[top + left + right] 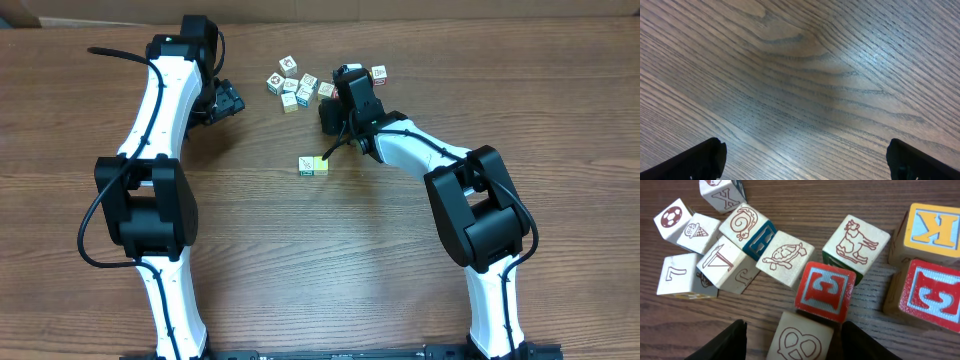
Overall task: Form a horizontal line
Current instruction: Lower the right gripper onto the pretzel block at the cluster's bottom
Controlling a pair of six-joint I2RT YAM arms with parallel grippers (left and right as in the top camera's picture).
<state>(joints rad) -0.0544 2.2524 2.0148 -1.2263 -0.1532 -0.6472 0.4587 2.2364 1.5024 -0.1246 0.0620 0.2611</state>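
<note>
Near the middle of the table (300, 260), the line (313, 165) so far counts two blocks, a white-green block (306, 166) and a yellow block (321, 163), touching side by side. A third looks to be wanted, so I judge the job roughly two thirds done.

The loose cluster (300, 85) lies farther back, well apart from the line. The right gripper (792, 340) hangs over it, jaws partly open on either side of a pretzel block (800, 342). A gap shows beside the block, so nothing is held. The left gripper (805, 160) stands wide open over bare wood, empty.

No brand shows. Legible letters are an E on the red block (825, 292) touching the pretzel block, a K on an orange face (932, 227), an X (720, 195) and an E on a blue face (760, 240).
</note>
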